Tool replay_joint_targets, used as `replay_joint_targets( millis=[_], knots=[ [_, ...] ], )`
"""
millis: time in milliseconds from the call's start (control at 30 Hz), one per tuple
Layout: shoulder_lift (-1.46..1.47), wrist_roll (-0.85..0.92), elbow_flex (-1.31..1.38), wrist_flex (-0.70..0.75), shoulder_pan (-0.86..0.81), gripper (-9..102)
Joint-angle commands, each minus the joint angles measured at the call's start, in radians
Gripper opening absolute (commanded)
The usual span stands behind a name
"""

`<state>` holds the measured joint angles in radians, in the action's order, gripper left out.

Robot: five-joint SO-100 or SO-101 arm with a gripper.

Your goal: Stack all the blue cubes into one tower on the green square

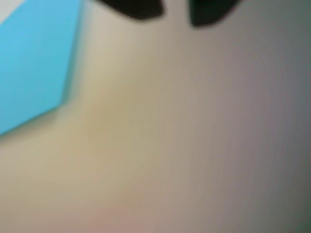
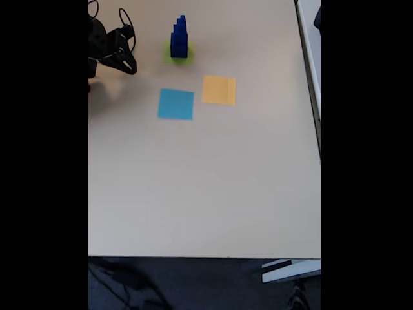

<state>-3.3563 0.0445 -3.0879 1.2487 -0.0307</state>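
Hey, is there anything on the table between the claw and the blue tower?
Nothing visible. In the fixed view the claw sits left of the tower on the green square, with bare table between them. The light-blue square lies nearer the camera, off that line.

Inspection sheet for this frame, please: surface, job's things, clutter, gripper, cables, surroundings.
Surface: pale table, bare across its near half.
Job's things: tower of blue cubes standing stepped on the green square; no loose cubes seen.
Clutter: light-blue square and orange-yellow square lying flat, apart.
Gripper: gripper left of the tower, clear of it, holding nothing; jaw state unclear.
Cables: black loops at the arm.
Surroundings: dark floor below the table's edge.
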Motion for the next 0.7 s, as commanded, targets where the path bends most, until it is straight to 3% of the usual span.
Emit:
replay_joint_targets(
  millis=[0,667],
  knots=[
    [-0.025,0.037,-0.023,-0.037,0.014,0],
    [-0.025,0.054,-0.032,-0.044,0.014,0]
  ],
)
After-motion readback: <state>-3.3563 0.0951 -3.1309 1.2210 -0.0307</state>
